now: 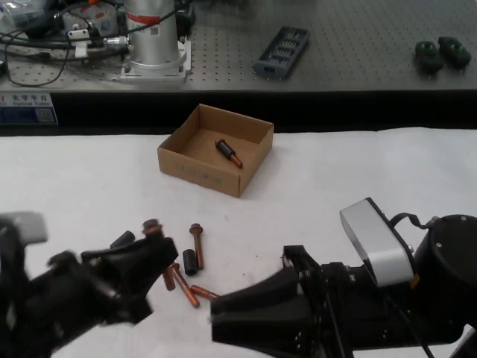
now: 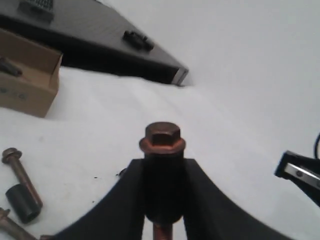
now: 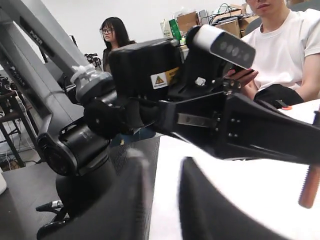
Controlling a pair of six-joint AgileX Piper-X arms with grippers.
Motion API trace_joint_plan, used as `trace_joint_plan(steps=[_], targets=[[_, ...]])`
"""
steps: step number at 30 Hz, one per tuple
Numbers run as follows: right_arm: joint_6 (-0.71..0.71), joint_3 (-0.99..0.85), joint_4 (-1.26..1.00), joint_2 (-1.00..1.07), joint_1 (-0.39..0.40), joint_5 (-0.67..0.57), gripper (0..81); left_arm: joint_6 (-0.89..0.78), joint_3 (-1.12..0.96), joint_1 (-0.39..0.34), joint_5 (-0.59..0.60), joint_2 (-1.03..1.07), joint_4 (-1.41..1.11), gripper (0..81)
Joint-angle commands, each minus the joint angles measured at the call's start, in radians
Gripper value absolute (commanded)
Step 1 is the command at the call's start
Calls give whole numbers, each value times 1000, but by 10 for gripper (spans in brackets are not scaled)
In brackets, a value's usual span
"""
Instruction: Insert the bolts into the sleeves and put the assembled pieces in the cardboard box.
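We see L gripper [image 2: 163,169] clamped on a sleeve [image 2: 162,192] w/ a bolt [image 2: 162,137] through it, near-left. R gripper [image 3: 162,200], near-right, shows a narrow gap w/ nothing in it. Loose bolts [image 1: 197,237] & a spare sleeve [image 1: 190,262] lie just right of L gripper. Cardboard box [image 1: 195,170] sits farther back, one assembled piece [image 1: 228,152] inside.

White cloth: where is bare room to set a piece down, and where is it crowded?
Bare: the cloth right of the cardboard box, and left of it. Crowded: between the box and the left gripper, where loose bolts and a sleeve lie.
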Motion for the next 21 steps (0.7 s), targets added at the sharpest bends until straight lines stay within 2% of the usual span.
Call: trace_joint_plan(steps=[1, 7, 12, 21], targets=[[0, 14, -8, 2, -27, -28, 64, 96, -141, 4, -47, -63, 308, 6], [-3, 21, 1, 1, -69, -54, 64, 223, -438, 4, -155, -59, 764, 6], [-3, 21, 17, 1, -71, -54, 64, 305, -709, 10, -311, 16, 1028, 6], [-3, 21, 14, 1, -71, -54, 64, 314, -1101, 50, -315, 281, 1283, 6]])
